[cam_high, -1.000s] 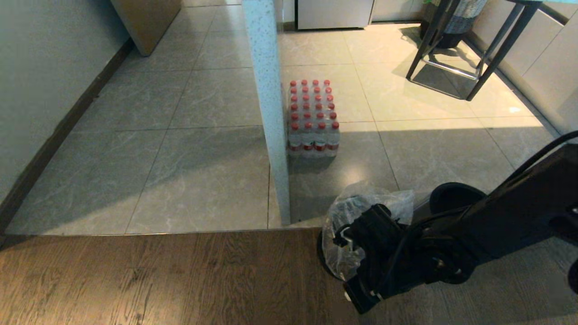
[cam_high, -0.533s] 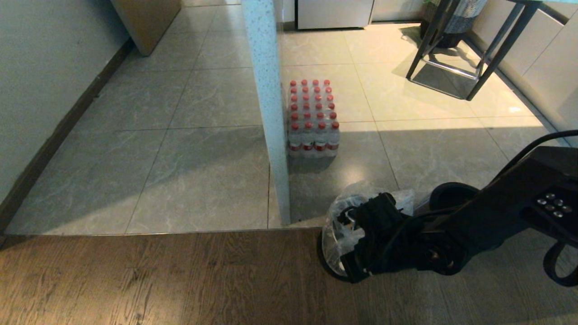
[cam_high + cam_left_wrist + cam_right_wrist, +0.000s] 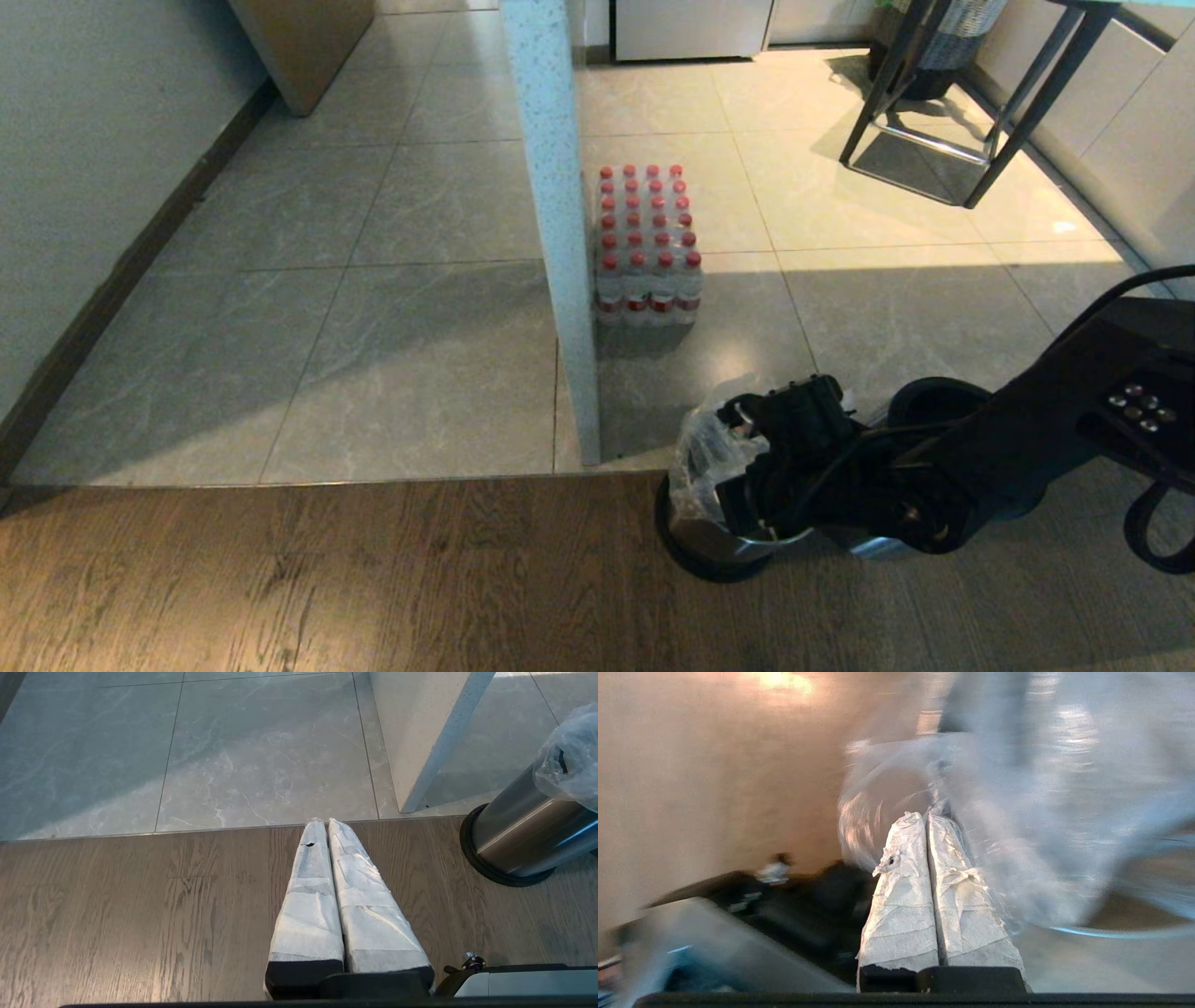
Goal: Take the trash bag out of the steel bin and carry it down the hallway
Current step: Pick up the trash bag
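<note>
The glossy grey marble-look tile floor (image 3: 420,308) fills most of the head view, meeting a band of brown wood-grain flooring (image 3: 327,579) nearest the robot. A tall white speckled partition (image 3: 551,187) stands on the tiles, and just beside its far side sits a shrink-wrapped pack of red-capped bottles (image 3: 646,245). A dark metal-legged stool (image 3: 943,121) stands well apart, in the sunlit area.

The black right arm (image 3: 1027,439) reaches in from the right over the small round brushed-steel bin (image 3: 714,541), which stands on the wood flooring near the partition's end. The thin, clear, crinkly trash bag (image 3: 705,453) sits in the bin's mouth, bunched above the rim. The right gripper (image 3: 927,819) has its white-wrapped fingers pressed together, pinching the bag's film at their tips.

The left gripper (image 3: 324,826) hangs over the wood flooring, beside the bin, its fingers pressed together on nothing.
</note>
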Motion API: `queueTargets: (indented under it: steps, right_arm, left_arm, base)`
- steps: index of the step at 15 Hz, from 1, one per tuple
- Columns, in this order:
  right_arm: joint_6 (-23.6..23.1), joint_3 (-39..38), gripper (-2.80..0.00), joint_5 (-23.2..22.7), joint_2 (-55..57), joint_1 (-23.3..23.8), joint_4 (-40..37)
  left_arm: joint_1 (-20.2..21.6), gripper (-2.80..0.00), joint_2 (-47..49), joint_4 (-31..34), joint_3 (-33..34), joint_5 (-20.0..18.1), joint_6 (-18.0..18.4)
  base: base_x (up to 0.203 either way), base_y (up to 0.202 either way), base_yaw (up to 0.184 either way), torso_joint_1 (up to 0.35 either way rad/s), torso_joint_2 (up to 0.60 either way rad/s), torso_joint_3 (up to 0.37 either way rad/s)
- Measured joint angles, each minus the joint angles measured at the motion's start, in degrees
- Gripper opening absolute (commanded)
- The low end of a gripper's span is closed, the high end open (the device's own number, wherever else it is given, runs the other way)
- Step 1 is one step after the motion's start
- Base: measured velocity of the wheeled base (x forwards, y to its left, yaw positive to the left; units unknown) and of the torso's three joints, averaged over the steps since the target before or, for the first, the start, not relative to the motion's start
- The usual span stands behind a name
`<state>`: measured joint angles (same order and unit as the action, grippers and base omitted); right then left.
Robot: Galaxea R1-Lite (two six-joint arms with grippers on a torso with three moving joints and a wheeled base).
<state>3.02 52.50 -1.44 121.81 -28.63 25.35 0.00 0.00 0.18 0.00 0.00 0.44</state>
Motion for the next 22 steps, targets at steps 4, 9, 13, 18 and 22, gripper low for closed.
queueTargets:
  steps: [4, 9, 13, 18, 22]
  right_arm:
    - [-3.38, -0.77, -2.80, 2.23, -0.12, 1.77, 0.28]
    - [-5.08, 0.16, -2.80, 4.69, 0.96, 4.88, 3.67]
    - [-6.50, 0.58, -2.80, 4.64, 1.03, 6.59, 3.58]
    - [-6.49, 0.69, 0.00, 4.31, 0.08, 7.63, 3.92]
    - [-6.54, -0.19, 0.00, 4.66, -1.02, 7.82, 3.81]
  left_arm:
    - [0.00, -2.80, 0.00, 0.00, 0.00, 0.00, -0.02]
    - [0.00, -2.80, 0.00, -0.02, 0.00, 0.00, -0.01]
    - [0.00, -2.80, 0.00, 0.00, 0.00, 0.00, 0.00]
    - [0.00, -2.80, -0.01, 0.00, 0.00, -0.02, 0.00]
    - [0.00, -2.80, 0.00, -0.02, 0.00, 0.00, -0.02]
  base:
    - [0.000, 0.000, 0.000, 0.000, 0.00, 0.000]
    - [0.000, 0.000, 0.000, 0.000, 0.00, 0.000]
    - [0.000, 0.000, 0.000, 0.000, 0.00, 0.000]
    - [0.000, 0.000, 0.000, 0.000, 0.00, 0.000]
    - [0.000, 0.000, 0.000, 0.000, 0.00, 0.000]
